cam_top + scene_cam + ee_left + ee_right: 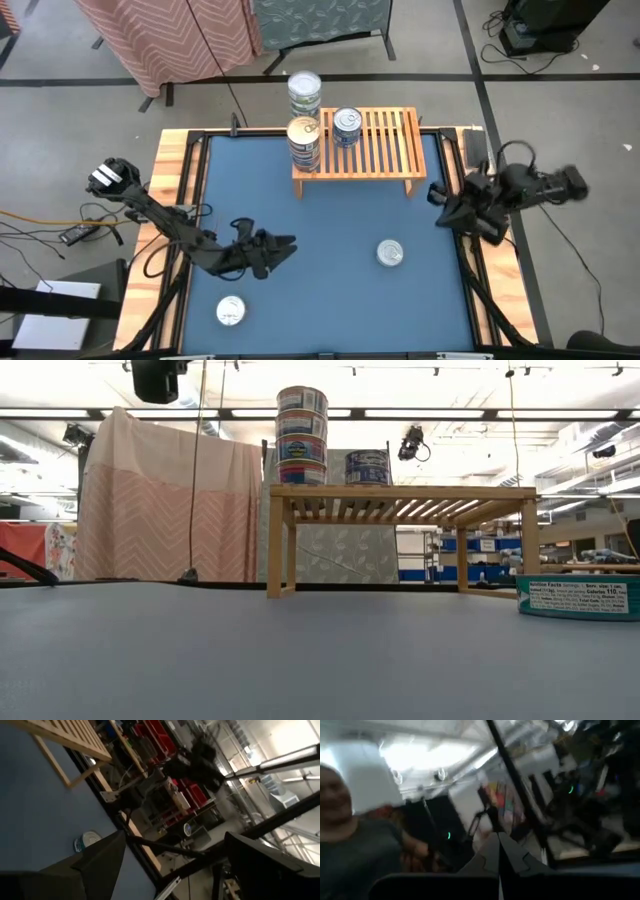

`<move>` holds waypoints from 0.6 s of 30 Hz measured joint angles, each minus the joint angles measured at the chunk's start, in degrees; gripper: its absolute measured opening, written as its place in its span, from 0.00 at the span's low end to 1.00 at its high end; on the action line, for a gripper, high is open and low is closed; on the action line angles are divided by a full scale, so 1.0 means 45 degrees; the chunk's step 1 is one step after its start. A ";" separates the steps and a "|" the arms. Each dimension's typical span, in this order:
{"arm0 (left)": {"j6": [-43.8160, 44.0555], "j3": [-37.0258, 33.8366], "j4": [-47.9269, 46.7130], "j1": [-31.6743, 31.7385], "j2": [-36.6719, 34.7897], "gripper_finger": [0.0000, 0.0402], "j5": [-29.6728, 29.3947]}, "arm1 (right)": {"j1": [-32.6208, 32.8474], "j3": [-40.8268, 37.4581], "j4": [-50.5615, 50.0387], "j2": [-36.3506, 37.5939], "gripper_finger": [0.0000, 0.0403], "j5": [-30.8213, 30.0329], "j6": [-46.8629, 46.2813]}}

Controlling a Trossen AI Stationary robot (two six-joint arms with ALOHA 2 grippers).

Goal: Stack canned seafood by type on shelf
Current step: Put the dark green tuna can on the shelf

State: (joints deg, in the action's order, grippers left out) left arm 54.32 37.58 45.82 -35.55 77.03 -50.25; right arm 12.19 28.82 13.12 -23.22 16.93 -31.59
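Two loose cans, one [390,254] mid-worktop and one [231,312] nearer our left gripper [283,243], await stacking on the shelf [375,150]; left fingers spread empty, right gripper [437,193] clenched, so we fetch next.

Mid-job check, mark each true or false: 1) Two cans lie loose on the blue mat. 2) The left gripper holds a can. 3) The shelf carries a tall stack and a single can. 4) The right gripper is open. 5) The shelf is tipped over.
1) True: one can right of centre, another near the front left.
2) False: the left gripper is open and empty.
3) True: the stack beside a single can on the shelf.
4) False: the right gripper is shut.
5) False: it stands upright.
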 joint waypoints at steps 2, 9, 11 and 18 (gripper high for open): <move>-0.0015 0.0000 0.0152 0.0002 0.0000 0.86 -0.0193 | 0.1344 0.0010 -0.0178 -0.0750 0.00 -0.1292 0.0571; 0.0002 0.0000 0.1006 0.0489 -0.0123 0.86 0.0029 | 0.4070 0.0254 -0.6162 -0.0022 0.00 -0.7693 -0.0897; 0.0024 0.0000 0.1009 0.0667 -0.0131 0.86 0.0349 | 0.4688 0.0262 -0.8110 0.0116 0.00 -0.9322 -0.2518; 0.1482 0.0000 0.0101 0.1688 -0.0121 0.86 0.2661 | 0.6343 0.0253 -1.2001 -0.1645 0.00 -1.1033 -0.6709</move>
State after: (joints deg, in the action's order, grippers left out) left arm 60.99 37.58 46.28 -27.95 76.49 -38.28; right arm 40.74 29.95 -40.88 -30.62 -32.72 -61.78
